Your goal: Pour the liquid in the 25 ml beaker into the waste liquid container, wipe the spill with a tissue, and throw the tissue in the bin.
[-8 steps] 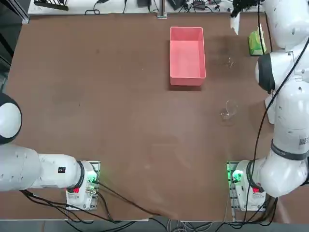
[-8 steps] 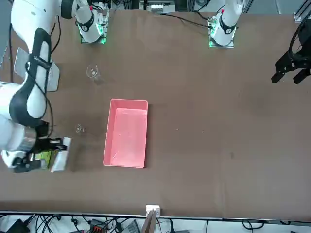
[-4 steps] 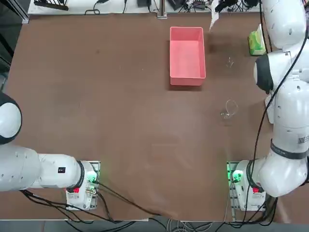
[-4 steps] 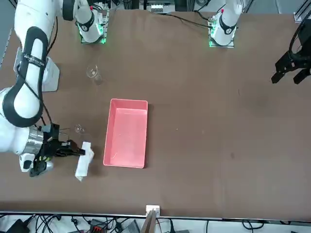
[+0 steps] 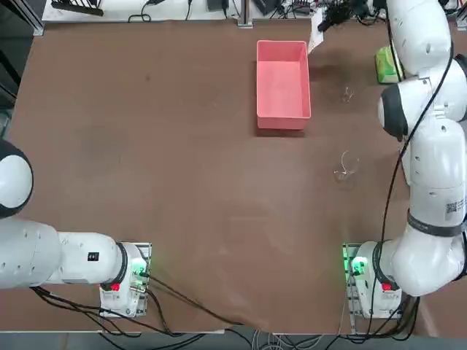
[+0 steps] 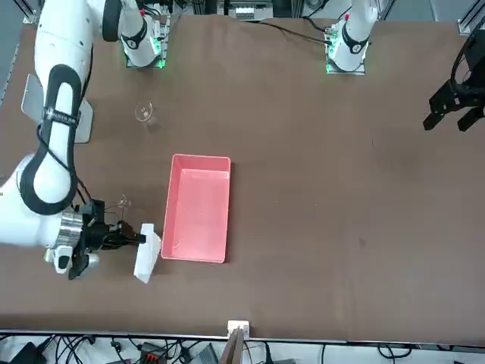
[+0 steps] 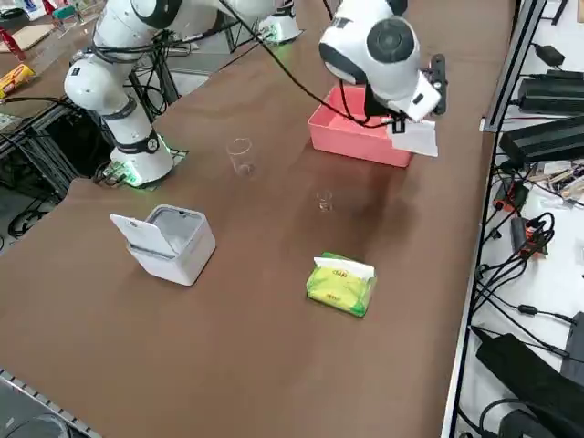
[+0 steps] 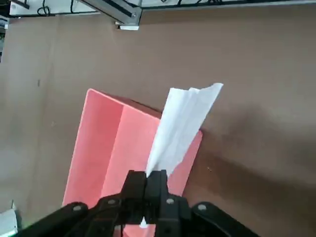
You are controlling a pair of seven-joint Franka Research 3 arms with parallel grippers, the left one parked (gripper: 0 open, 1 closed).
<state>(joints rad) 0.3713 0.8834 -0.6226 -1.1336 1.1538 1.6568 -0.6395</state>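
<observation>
Scene at the wiping stage. The right end effector (image 6: 135, 236), clenched on the tissue (image 6: 147, 252), has carried the sheet away from the green tissue pack (image 7: 341, 283) and across to the near corner of the waste liquid container (image 5: 283, 95); a second ago it hung right by the pack. The sheet dangles free above the counter (image 5: 175, 160), just beside the pink tray's end wall, not yet pressed to any surface. This suggests the tissue has been fetched and is being brought to wherever the spill lies; no wet patch can be made out.

The 25 ml beaker (image 5: 347, 93) stands upright on the counter, between the tray and the pack, apart from both. The larger beaker (image 5: 346, 166) stands nearer the arm's base. The white bin (image 7: 169, 242) sits open-lidded at the counter's right side, well apart from the tray.

The right arm reaches far out, its wrist turned so the fingers (image 8: 157, 183) slant downward, pinching the sheet's end.
</observation>
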